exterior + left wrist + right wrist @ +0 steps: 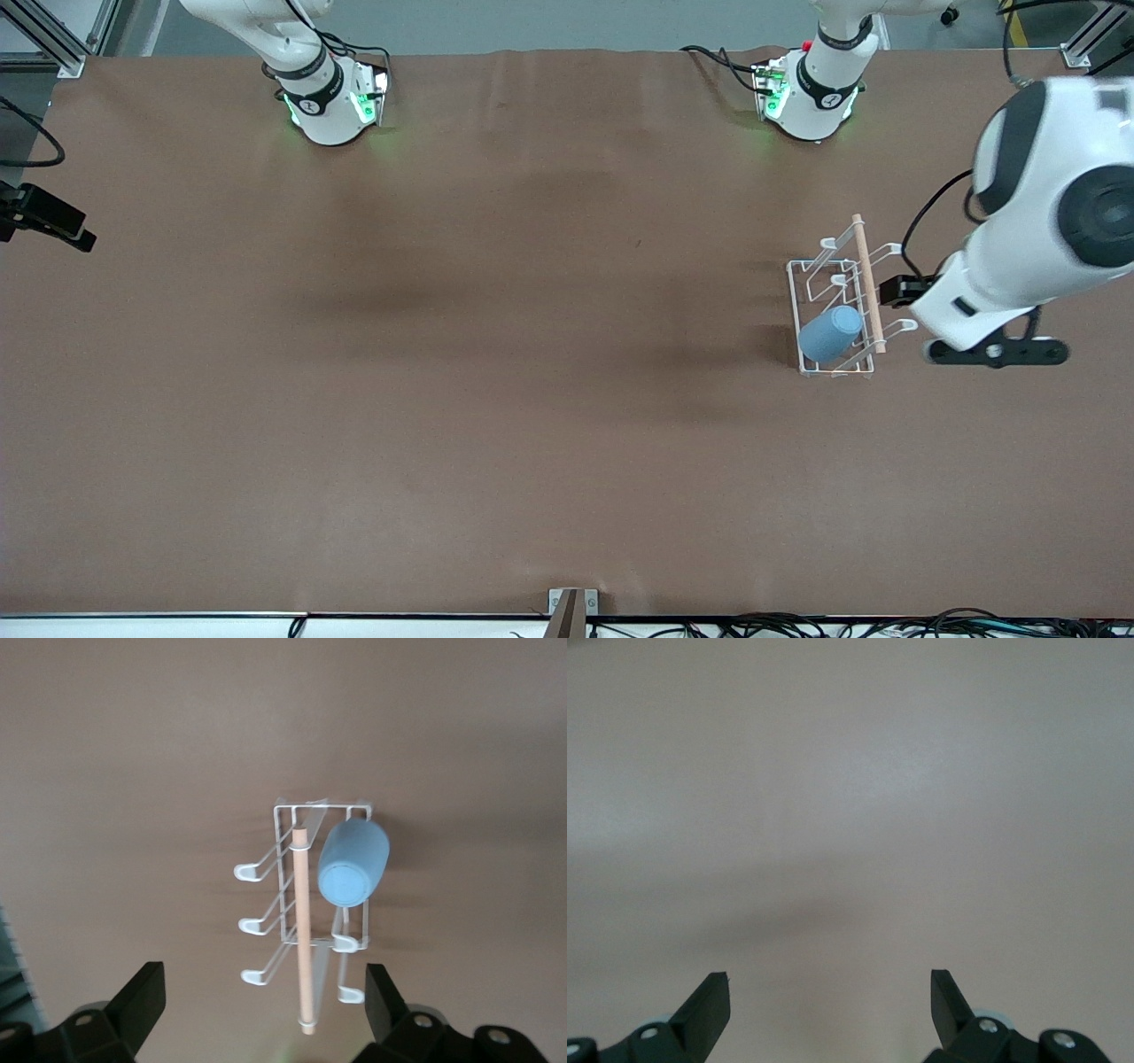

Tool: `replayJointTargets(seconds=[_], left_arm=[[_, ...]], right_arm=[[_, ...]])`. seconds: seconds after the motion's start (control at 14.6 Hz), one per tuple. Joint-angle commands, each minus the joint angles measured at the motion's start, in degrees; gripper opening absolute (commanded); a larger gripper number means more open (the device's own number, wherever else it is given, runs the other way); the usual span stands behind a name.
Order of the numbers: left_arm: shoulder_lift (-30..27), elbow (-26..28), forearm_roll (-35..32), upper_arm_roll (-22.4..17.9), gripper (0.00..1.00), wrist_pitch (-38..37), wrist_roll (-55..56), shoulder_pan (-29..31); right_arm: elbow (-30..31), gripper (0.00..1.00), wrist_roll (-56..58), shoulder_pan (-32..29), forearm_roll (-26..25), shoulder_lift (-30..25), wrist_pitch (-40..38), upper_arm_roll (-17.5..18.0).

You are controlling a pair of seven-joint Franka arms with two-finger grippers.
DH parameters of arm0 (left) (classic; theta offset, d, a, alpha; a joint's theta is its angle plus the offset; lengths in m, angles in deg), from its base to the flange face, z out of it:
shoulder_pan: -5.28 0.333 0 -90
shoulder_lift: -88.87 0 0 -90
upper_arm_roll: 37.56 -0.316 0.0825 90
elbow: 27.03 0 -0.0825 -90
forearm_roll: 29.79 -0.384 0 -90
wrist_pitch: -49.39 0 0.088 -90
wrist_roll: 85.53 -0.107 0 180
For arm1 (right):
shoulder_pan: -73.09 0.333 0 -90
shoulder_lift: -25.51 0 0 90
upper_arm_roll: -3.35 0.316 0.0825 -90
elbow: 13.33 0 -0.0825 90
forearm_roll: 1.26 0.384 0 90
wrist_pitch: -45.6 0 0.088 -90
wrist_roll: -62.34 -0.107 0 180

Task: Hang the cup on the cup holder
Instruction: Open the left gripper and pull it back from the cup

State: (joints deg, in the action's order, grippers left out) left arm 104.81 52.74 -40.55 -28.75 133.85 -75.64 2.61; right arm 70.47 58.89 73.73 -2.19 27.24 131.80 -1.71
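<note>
The white wire cup holder (808, 285), topped by a light wooden rod (868, 283), stands on the brown table toward the left arm's end. The light blue cup (830, 333) hangs tilted on one of its prongs, at the end of the rack nearer the front camera. In the left wrist view the cup (353, 865) sits beside the rod (301, 921). My left gripper (997, 352) (266, 992) is open and holds nothing, up in the air beside the rack. My right gripper (830, 988) is open over bare table and holds nothing; the front view shows it at the left edge.
The two arm bases (330, 102) (811, 97) stand along the table's edge farthest from the front camera. My black right gripper juts in at the left edge of the front view. A small bracket (571, 607) and cables lie along the edge nearest the front camera.
</note>
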Motion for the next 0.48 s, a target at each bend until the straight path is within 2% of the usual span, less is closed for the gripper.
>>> replayJointTargets(seconds=[0.0,0.07,0.21,0.41], left_arm=[[-5.8,3.0,5.8,-1.7,0.96,1.8,1.2,1.1],[-7.9,4.1,7.5,-3.1,0.96,1.8,1.2,0.9],[-12.1,7.0,7.7,-3.5,0.96,2.3,1.0,1.2],[-19.3,13.5,7.9,-4.1,0.96,6.7,1.1,1.2]], right_arm=[[0.5,1.0,0.5,0.3,-0.6,-0.7,-0.2,-0.1],[0.5,1.0,0.5,0.3,-0.6,-0.7,-0.2,-0.1],[0.5,1.0,0.5,0.2,-0.6,-0.7,-0.2,-0.1],[0.5,1.0,0.5,0.2,-0.6,-0.7,-0.2,-0.1]])
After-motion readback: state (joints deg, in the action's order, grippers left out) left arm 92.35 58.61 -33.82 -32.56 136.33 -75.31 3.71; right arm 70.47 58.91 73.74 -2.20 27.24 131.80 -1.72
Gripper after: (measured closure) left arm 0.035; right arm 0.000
